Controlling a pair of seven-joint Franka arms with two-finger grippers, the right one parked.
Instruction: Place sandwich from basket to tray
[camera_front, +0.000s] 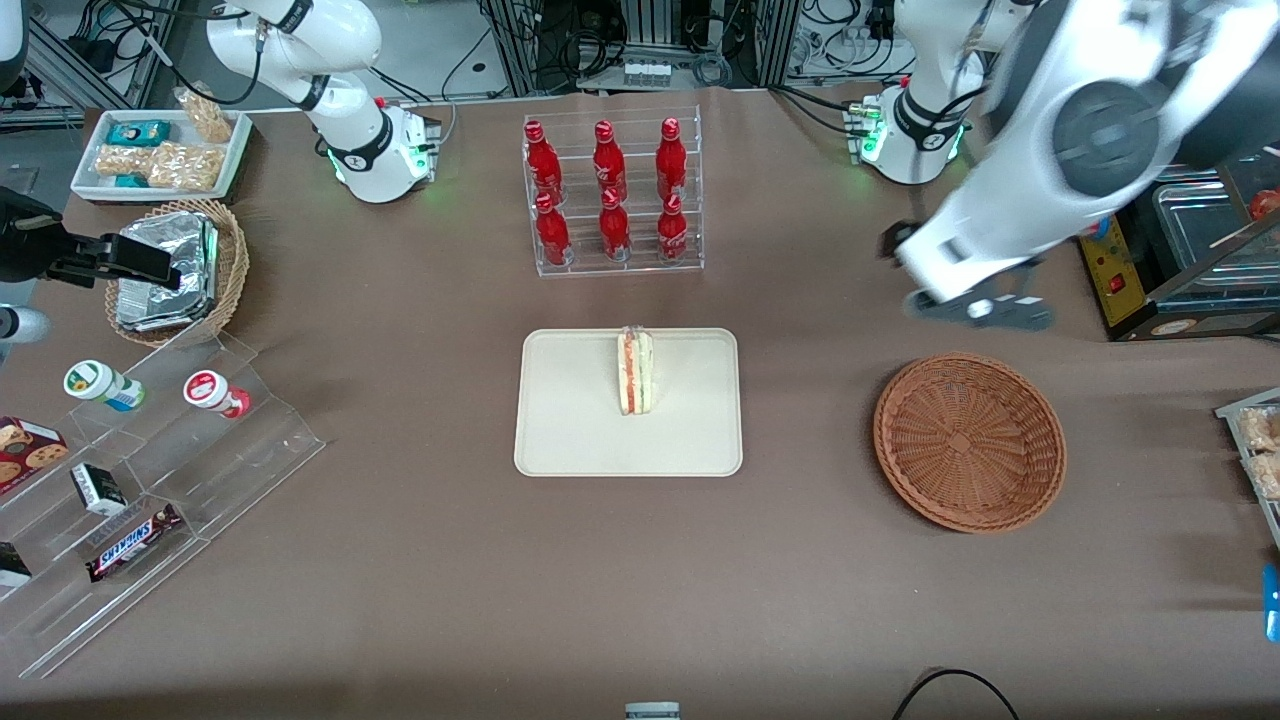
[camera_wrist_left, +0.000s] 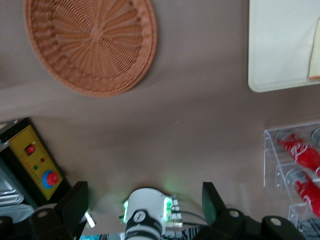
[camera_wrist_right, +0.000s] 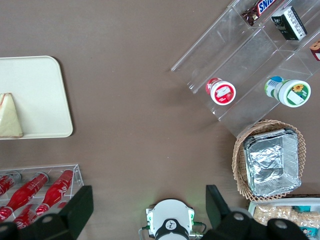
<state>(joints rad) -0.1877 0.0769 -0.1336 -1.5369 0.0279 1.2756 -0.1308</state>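
The sandwich (camera_front: 635, 371) stands on its edge on the tray (camera_front: 570, 420), a little toward the bottle rack (camera_front: 612, 195) from the tray's middle, with its red-orange filling facing up. The basket (camera_front: 968, 441) lies bare on the worktop (camera_front: 420, 560), well apart from the tray toward the working arm's end. The hand (camera_front: 975, 308) hangs above the worktop, farther from the front camera than the basket and off its rim; in the left wrist view its two fingers (camera_wrist_left: 75, 202) stand wide apart with nothing between them.

By how things lie, the placing looks done. The sandwich appears light and soft: bread would crush under a hard squeeze, and the clear wrap is likely slippery, so it may slide in a loose hold. Should it need moving, the broad flat bread faces are the place to grip, low on the wedge and gently, so it does not tip over.
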